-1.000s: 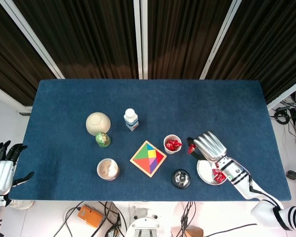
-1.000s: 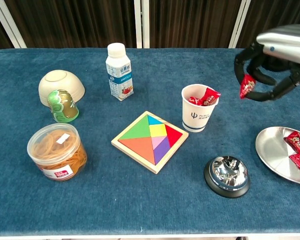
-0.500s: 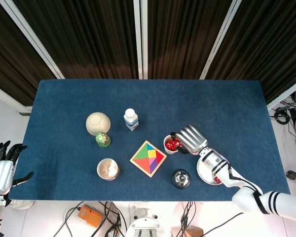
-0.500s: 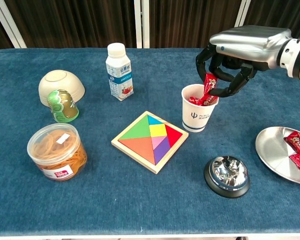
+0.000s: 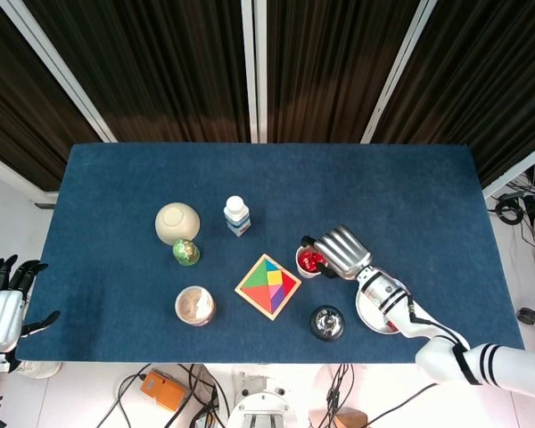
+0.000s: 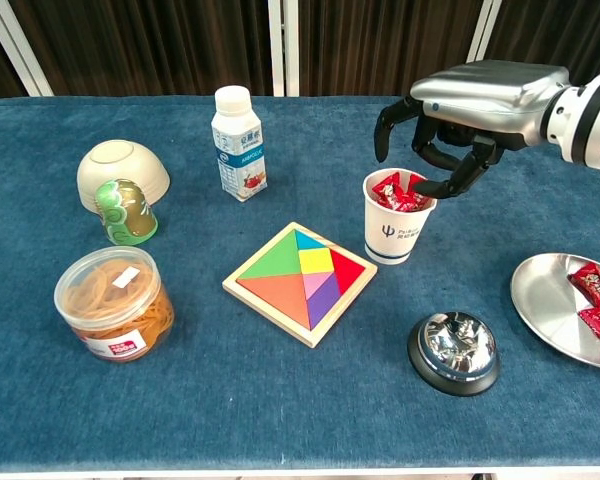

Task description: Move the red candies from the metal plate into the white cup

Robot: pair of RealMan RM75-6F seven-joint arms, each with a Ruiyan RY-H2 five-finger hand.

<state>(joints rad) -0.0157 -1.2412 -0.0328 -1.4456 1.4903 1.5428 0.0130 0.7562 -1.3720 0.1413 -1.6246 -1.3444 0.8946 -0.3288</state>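
Candies (image 6: 398, 194) fill the top of the white cup (image 6: 398, 232), and the right hand (image 6: 450, 135) hangs just above its rim with fingers apart and nothing between them, which I judge means it is placed there for a drop into the cup. At least 3 more red candies (image 6: 598, 300) lie on the 1 metal plate (image 6: 543, 300) near the bench's front edge, right of centre, so the task is unfinished. Left hand (image 5: 4, 299) hangs off the bench's left end, fingers spread and empty.
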